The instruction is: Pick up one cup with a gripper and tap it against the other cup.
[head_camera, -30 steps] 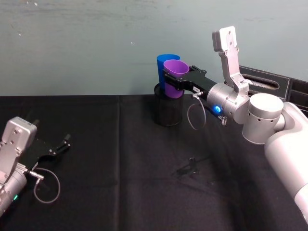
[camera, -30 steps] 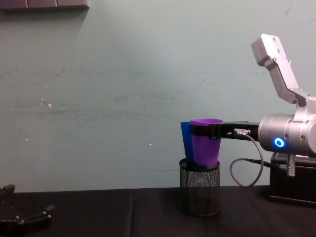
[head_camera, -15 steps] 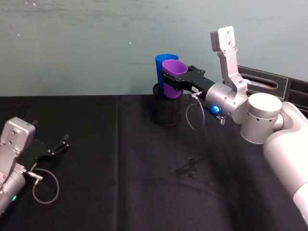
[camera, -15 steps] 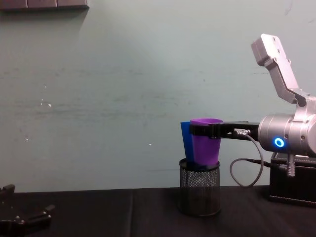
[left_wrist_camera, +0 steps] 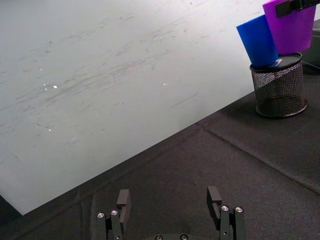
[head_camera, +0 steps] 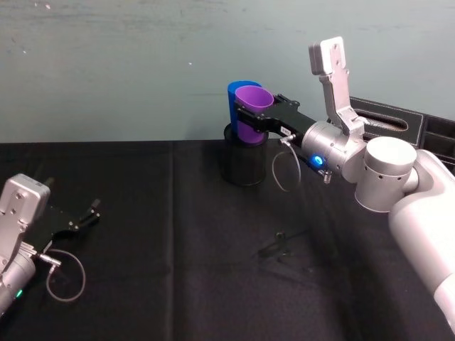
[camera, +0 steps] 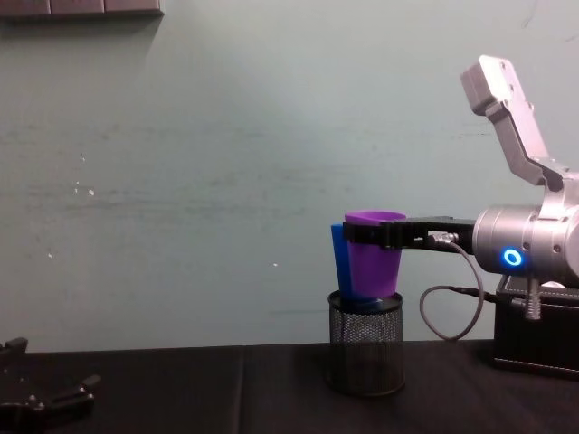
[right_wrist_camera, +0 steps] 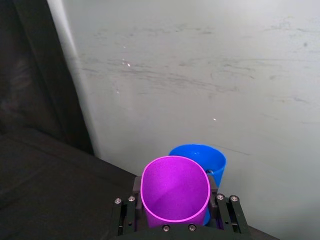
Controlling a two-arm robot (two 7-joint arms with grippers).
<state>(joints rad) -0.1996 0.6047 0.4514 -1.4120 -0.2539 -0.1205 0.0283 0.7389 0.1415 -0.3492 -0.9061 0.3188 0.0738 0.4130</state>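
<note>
Right gripper (head_camera: 251, 118) fingers clamped round purple cup (head_camera: 249, 99) rim, touching blue cup (head_camera: 232, 108); left gripper (head_camera: 82, 217) fingers spread, parked.

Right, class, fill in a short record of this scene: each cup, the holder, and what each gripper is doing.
purple cup: upright, clamped near its rim by the right gripper, base at the mouth of the black mesh holder
blue cup: tilted in the black mesh holder, beside the purple cup; contact unclear
right gripper: shut on the purple cup
left gripper: open, idle at the left of the black table
</note>
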